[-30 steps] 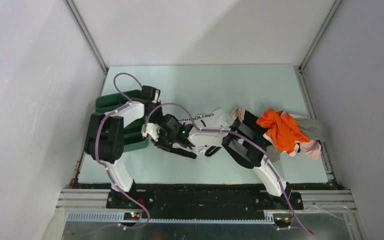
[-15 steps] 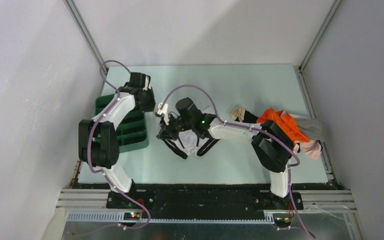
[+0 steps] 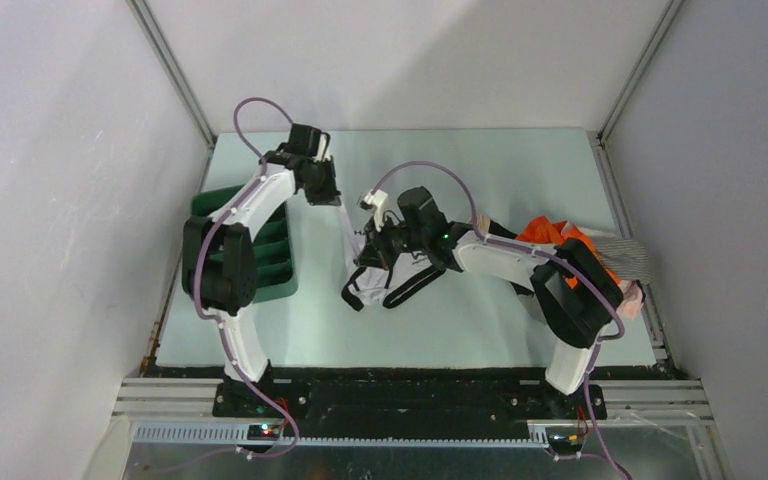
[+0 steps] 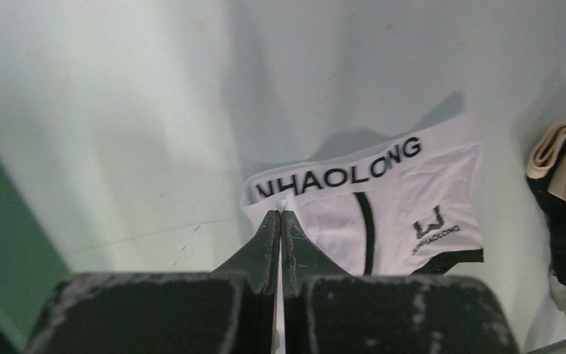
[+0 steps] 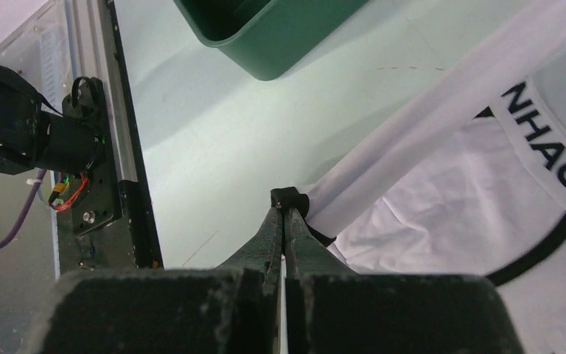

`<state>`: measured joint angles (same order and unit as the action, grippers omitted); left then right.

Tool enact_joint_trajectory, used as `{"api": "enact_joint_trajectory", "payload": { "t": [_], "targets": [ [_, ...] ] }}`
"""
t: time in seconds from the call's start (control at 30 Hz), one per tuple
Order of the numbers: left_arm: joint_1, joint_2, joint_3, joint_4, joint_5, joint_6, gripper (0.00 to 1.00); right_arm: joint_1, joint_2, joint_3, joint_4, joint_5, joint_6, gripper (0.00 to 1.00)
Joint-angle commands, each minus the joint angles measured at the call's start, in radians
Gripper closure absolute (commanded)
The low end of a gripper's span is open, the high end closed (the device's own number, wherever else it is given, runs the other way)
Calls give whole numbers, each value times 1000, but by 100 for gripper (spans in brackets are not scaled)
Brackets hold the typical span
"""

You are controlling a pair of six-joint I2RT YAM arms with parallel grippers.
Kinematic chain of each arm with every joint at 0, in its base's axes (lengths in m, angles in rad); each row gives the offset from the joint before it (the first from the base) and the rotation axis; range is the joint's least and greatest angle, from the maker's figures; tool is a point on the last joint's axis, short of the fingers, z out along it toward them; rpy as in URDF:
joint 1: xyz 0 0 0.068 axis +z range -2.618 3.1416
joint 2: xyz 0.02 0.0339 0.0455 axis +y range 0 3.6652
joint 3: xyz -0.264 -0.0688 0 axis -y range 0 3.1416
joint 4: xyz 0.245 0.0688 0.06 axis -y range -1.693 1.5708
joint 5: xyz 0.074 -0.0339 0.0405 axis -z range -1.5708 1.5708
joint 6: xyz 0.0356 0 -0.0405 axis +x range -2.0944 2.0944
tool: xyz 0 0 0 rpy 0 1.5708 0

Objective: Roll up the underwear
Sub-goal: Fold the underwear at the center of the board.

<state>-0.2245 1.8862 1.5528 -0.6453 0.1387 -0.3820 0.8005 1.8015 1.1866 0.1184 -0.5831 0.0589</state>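
Top external: the white underwear [image 3: 370, 278] is near table centre, partly raised and stretched between two thin pinches; likely risk is a corner slipping free if the arms pull apart harder, leaving it crumpled, or swinging to 9 o'clock over the green bin [image 3: 270, 268]. Left gripper [image 4: 279, 221] is clamped on the waistband, arm stretched toward 12 o'clock; right gripper [image 5: 286, 205] is clamped on the black-trimmed edge, arm reaching across toward 10 o'clock.

One overhead, two close on underwear [image 4: 398, 199]

We see the underwear [image 3: 372, 283], white with black trim and NHAOLONG on its waistband, hanging stretched and unrolled, centre-left.
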Motion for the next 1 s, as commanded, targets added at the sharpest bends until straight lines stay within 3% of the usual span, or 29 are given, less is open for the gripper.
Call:
{"api": "enact_joint_trajectory", "payload": {
  "t": [0.0, 0.4, 0.97],
  "targets": [
    [-39, 35, 120, 38, 2, 39, 100, -47, -98, -26, -5, -44, 60, 100],
    [-164, 111, 258, 55, -15, 6, 100, -199, -239, -167, -110, -86, 99, 100],
    [-276, 291, 399, 92, -61, 0, 100, -354, -271, -311, -161, -54, 250, 100]
  ]
}}
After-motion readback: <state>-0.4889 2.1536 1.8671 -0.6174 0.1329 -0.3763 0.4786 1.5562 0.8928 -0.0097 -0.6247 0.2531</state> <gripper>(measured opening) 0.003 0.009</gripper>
